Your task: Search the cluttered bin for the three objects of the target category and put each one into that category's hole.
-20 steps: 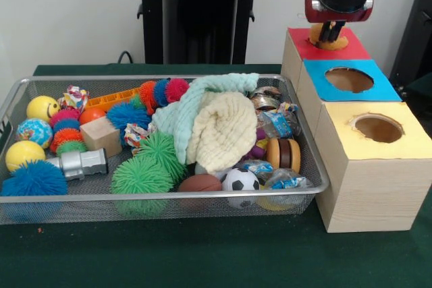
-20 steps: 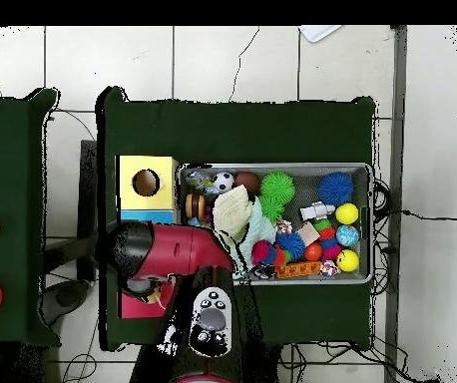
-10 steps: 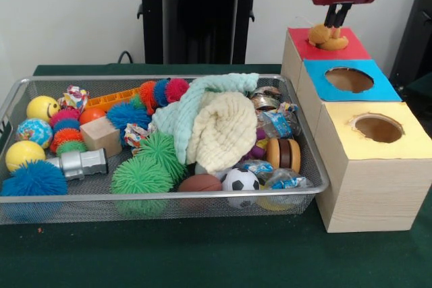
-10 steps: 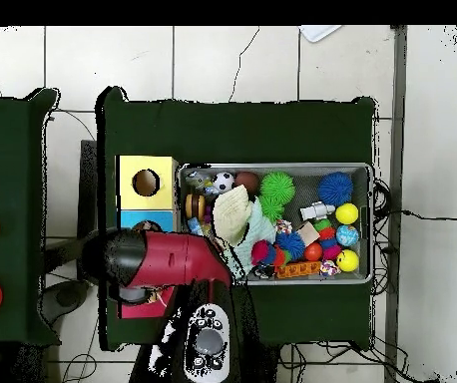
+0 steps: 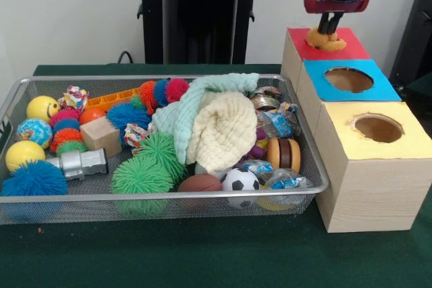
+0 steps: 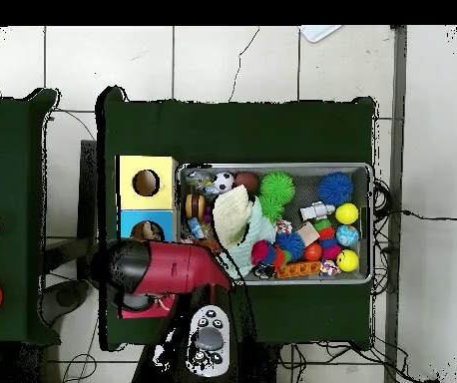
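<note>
One orange-tan lumpy object sits on the red-topped box, over the hole, which is hidden beneath it. My gripper is directly above it, its fingers together and touching the object's top. In the overhead view the red arm covers the gripper, the object and most of the red top. The wire-mesh bin lies left of the boxes, but right of them in the overhead view. No other orange-tan lumpy object shows in the bin.
The bin holds a pale green and a cream cloth, spiky balls, a toy football, a soccer ball and other toys. The blue-topped hole and yellow-topped hole stand nearer the camera. The black pedestal is behind.
The gripper rose off the orange-tan object, leaving it on the red top, then came back down onto it with its fingers together.
</note>
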Available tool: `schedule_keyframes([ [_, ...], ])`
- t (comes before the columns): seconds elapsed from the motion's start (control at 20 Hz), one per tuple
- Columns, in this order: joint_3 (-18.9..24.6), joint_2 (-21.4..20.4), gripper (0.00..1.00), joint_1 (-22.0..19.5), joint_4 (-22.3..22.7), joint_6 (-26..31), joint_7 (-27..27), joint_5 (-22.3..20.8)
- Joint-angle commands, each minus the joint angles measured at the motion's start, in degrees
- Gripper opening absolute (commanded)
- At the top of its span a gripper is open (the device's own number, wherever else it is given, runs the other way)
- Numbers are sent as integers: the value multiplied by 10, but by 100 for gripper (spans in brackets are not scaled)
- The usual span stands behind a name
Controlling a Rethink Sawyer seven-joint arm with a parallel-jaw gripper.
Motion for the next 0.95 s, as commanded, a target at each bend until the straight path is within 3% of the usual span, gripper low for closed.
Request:
schedule_keyframes([
  [0.05,37,88,0,-13,57,-105,105,17],
  [0.35,60,151,0,-22,63,-214,96,26],
  [0.5,58,153,0,-23,50,-216,93,24],
  [0.6,49,127,0,-19,47,-177,92,23],
  [0.75,8,24,0,-5,34,-65,96,6],
  [0.95,-39,-72,0,0,-35,70,82,-34],
])
